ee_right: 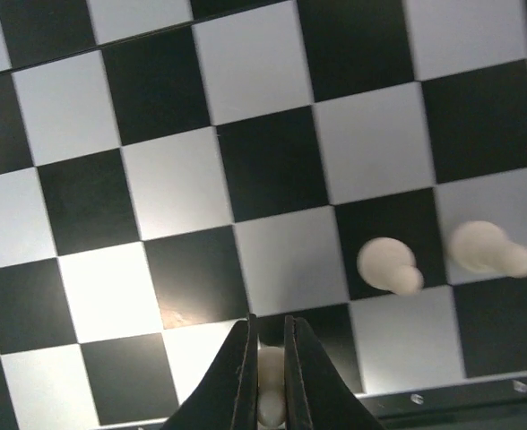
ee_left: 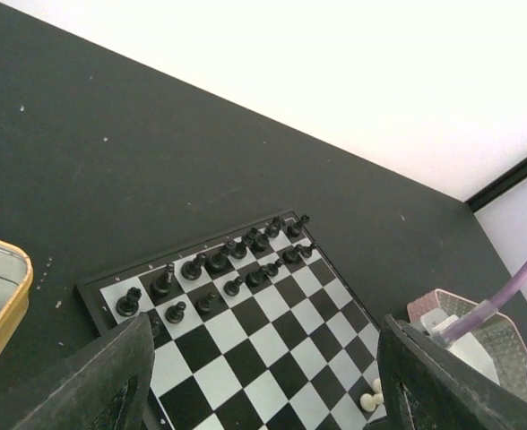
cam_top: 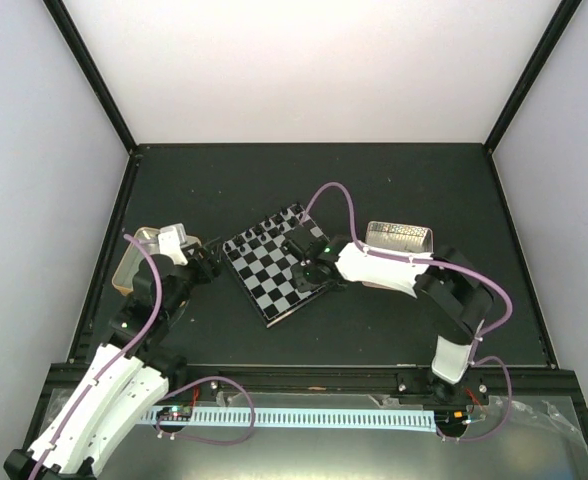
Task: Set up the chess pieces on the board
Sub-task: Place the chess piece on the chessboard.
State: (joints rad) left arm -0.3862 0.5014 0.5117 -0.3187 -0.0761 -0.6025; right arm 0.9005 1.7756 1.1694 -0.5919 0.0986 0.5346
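The board point(cam_top: 274, 270) lies turned on the dark table, mid-view. Black chess pieces point(ee_left: 219, 269) stand in two rows along its far edge. My right gripper point(ee_right: 269, 327) hangs low over the board's near edge, shut on a cream-white piece point(ee_right: 271, 387). Two other cream-white pieces point(ee_right: 387, 265) stand on squares just to its right; the left wrist view shows white pieces point(ee_left: 371, 399) at that same edge. My left gripper point(ee_left: 265, 358) is open and holds nothing, off the board's left corner and looking across it.
A shiny metal tin point(cam_top: 139, 255) sits left of the board beside my left arm. A pink perforated tray point(cam_top: 399, 238) lies to the board's right, behind my right arm. Black frame posts border the table.
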